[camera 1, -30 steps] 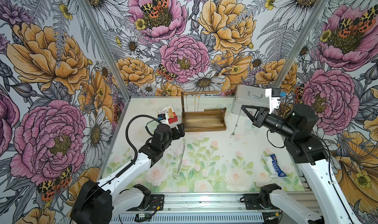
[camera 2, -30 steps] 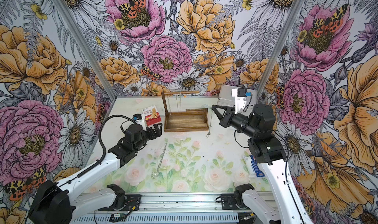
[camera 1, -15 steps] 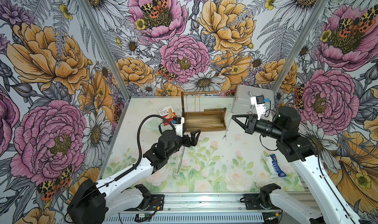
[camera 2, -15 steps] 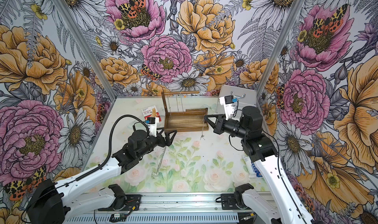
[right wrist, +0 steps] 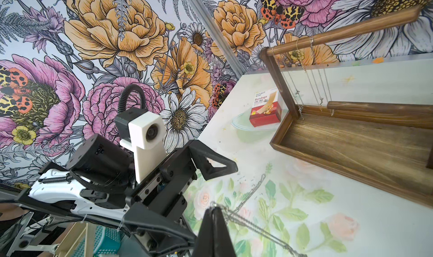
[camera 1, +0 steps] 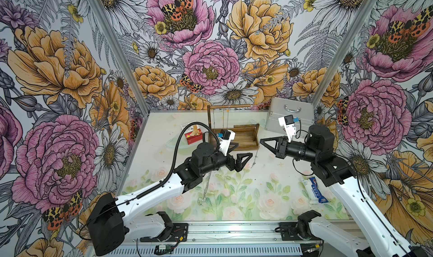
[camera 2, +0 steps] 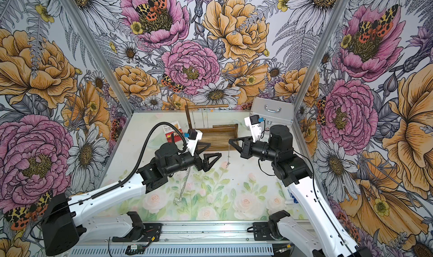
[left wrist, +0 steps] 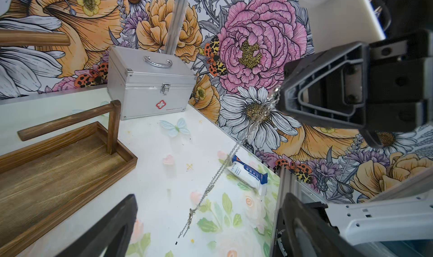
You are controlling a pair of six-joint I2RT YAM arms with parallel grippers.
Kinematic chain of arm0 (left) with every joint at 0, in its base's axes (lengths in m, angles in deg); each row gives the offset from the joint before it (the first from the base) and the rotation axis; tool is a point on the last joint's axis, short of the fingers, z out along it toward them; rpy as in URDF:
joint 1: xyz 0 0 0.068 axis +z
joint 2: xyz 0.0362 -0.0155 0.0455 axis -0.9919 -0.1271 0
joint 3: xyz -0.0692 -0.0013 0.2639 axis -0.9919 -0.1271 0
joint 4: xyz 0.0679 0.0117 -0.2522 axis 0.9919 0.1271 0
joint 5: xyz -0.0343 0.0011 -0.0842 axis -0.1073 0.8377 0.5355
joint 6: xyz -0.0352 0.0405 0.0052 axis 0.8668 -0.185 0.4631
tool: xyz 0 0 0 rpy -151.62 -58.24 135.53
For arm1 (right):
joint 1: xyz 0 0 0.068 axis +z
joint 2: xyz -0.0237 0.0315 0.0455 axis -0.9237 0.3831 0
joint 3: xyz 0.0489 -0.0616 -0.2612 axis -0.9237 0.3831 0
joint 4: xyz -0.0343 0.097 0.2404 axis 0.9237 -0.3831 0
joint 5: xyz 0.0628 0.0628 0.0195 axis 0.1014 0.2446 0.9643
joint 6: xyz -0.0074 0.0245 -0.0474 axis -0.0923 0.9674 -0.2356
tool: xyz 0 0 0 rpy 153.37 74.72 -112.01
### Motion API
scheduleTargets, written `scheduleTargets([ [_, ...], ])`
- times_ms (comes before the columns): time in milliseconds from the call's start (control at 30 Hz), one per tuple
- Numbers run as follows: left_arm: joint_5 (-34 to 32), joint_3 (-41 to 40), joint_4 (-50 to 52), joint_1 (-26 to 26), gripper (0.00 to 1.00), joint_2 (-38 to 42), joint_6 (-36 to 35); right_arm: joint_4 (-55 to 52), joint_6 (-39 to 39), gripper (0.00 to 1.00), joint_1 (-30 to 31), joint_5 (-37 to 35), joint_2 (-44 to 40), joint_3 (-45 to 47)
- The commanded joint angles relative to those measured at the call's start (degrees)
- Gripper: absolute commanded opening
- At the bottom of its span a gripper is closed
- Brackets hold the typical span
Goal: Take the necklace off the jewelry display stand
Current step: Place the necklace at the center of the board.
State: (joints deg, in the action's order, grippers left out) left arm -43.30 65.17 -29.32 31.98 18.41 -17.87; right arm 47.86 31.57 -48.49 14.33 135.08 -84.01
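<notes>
My right gripper [camera 1: 261, 140] [right wrist: 214, 209] is shut on a thin silver necklace [camera 1: 255, 153] [camera 2: 228, 151] [left wrist: 220, 171]. The chain hangs from its tip over the table, just in front of the dark wooden jewelry display stand [camera 1: 246, 139] [right wrist: 351, 150]. Whether its lower end touches the table I cannot tell. My left gripper [camera 1: 244, 149] [camera 2: 214, 149] [left wrist: 210, 197] is open and empty, a short way left of the hanging chain. Several other chains [right wrist: 314, 80] hang from the stand's top rod [camera 1: 228, 107]. Another necklace [camera 1: 204, 190] [camera 2: 183, 187] lies on the table under my left arm.
A silver metal case [camera 1: 289, 116] [left wrist: 150, 87] stands at the back right. A red bandage box [camera 1: 193, 135] [right wrist: 266, 110] lies left of the stand. A blue and white packet [camera 1: 316, 190] [left wrist: 248, 173] lies near the right edge.
My right gripper has carried the necklace left and lower, toward the table's middle. My left arm has swung right, in front of the stand, and its open gripper now faces the chain.
</notes>
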Motion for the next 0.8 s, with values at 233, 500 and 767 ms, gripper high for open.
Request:
scheduleTargets([
  [233, 6.2, 6.0, 2.4, -0.5, 0.88, -6.2, -2.4, 0.5, -0.7, 0.00, 1.2, -0.2, -1.1, 0.5],
  [500, 8.4, 8.6, 3.0, 0.6, 0.76, -10.1, -2.3, 0.5, -0.7, 0.00, 1.5, -0.3, -1.3, 0.1],
  [767, 13.3, 9.2, 1.3, 1.8, 0.66, -13.6, -0.4, 0.5, -0.7, 0.00, 1.7, -0.2, -1.1, -0.3],
])
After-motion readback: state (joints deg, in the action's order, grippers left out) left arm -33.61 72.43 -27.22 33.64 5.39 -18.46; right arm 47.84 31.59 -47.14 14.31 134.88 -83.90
